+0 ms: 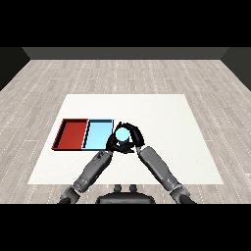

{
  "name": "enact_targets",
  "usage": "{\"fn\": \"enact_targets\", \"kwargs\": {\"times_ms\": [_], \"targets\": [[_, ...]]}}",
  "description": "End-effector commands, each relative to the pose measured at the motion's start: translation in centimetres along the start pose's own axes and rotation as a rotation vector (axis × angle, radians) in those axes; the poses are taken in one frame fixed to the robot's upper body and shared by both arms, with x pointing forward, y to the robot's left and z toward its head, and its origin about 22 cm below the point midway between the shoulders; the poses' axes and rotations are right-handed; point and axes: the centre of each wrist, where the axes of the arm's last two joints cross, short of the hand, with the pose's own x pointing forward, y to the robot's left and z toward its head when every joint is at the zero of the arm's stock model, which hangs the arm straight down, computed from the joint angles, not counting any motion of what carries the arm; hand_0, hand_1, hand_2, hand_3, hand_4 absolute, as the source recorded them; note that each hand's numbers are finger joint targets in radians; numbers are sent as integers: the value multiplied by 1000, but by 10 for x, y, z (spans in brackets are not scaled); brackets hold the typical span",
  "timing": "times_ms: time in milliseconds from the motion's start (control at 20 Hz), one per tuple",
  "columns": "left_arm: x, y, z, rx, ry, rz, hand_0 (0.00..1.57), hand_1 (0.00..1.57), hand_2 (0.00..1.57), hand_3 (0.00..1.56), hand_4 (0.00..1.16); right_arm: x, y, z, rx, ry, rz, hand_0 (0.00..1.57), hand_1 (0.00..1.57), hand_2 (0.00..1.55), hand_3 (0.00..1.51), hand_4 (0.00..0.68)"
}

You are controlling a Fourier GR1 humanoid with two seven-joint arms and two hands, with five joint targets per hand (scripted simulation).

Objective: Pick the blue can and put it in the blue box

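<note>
Although the blue can [122,134] is already grasped, it has not yet reached the blue tray [98,135]; it sits between both hands just beside that tray's right edge, toward the middle of the counter [162,112], and whether it rests on the surface or is lifted off it cannot be told from this view; the right hand [136,136] curls round the can's right side, and the left hand [113,141] is curled against its left side, so the can looks clasped from both sides; judging by this, the pick is done or nearly so, while the carry over the tray's rim and the release inside it are left; the blue tray holds nothing visible, and the red tray [71,134] touching its left side, nearer the counter's left edge, likewise shows nothing in it; by count there is one blue can, one blue tray, one red tray, two hands and one white counter.
</note>
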Motion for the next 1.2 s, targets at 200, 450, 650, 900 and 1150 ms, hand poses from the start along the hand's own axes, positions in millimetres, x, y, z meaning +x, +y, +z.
{"fn": "enact_targets", "kwargs": {"times_ms": [200, 450, 650, 900, 1150], "targets": [[13, -11, -25, 29, -59, -194, 0, 0, 0, 0, 277, -2, 19, -3, 46, 0, -6, 1253, 1253, 1411, 1396, 613], [9, -11, -17, 35, -44, -253, 322, 322, 480, 327, 181, 11, 44, -14, 66, -16, -8, 1460, 1460, 1467, 1398, 593], [5, 0, -10, -21, -34, -477, 210, 210, 304, 0, 298, -2, 38, -2, 81, -12, 10, 1453, 1453, 1464, 1397, 599], [0, -9, -2, 151, -83, -193, 699, 699, 797, 535, 714, -13, 38, 4, 89, -23, -17, 1451, 1451, 1454, 1397, 610], [-1, -20, 11, 125, -55, -208, 732, 732, 822, 636, 671, 1, 34, 0, 95, -2, -40, 1438, 1438, 1454, 1393, 600]]}}
